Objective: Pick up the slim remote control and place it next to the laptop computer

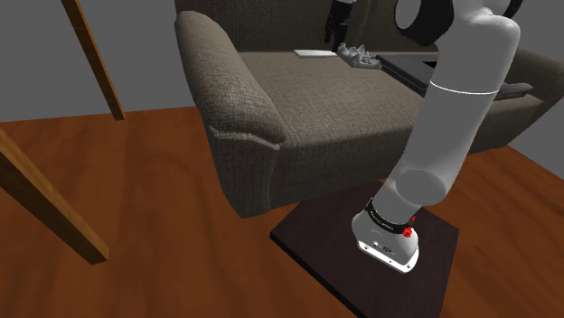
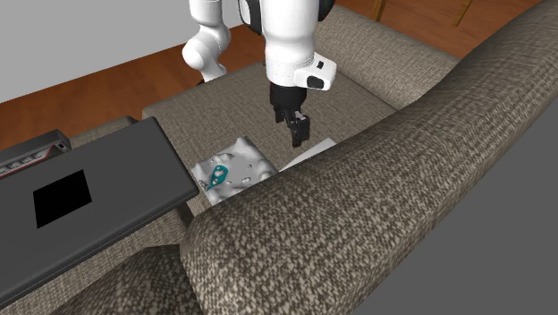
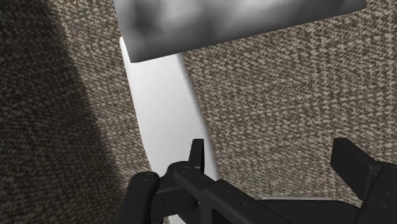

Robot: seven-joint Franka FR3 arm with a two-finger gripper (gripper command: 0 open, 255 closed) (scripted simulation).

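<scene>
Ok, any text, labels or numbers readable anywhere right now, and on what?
No text can be read anywhere.
Band at the arm's foot: pale marks, too small to read.
Dark device by the laptop: reddish marks, too small to read.
Remote: plain white, no marks.
</scene>
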